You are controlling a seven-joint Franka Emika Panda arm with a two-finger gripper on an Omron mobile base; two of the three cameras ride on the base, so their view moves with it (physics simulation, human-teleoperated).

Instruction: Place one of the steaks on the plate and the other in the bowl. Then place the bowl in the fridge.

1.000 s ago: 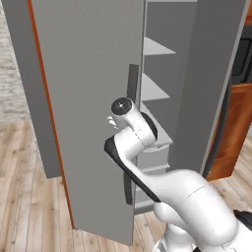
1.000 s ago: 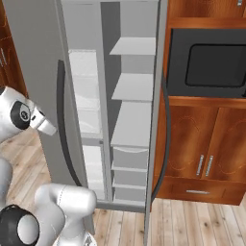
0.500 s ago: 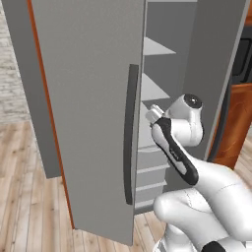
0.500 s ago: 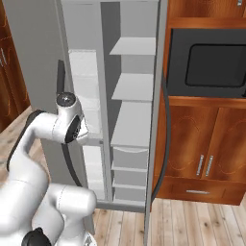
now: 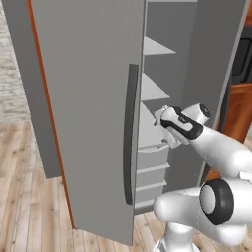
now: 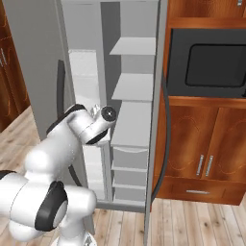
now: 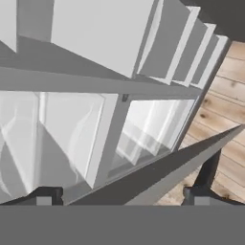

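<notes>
The grey fridge (image 5: 88, 98) stands open, with pale shelves (image 6: 134, 86) and drawers (image 6: 129, 166) inside. My gripper (image 5: 158, 120) is at the opening, at about drawer height, just right of the left door's edge. In the hand view the gripper (image 7: 123, 197) points down at translucent drawers (image 7: 72, 139), and its dark fingertips (image 7: 48, 196) stand wide apart with nothing between them, so it is open. The steaks, the plate and the bowl are out of view.
The left door carries a long dark handle (image 5: 129, 133) and an orange-red edge (image 5: 47, 98). The right door (image 6: 158, 120) stands ajar beside brown wooden cabinets (image 6: 202, 158) holding a black microwave (image 6: 211, 65). Wood floor (image 5: 19, 162) lies all around.
The arm has swung from in front of the left door's handle rightward into the fridge opening. The gripper has stayed open and empty.
</notes>
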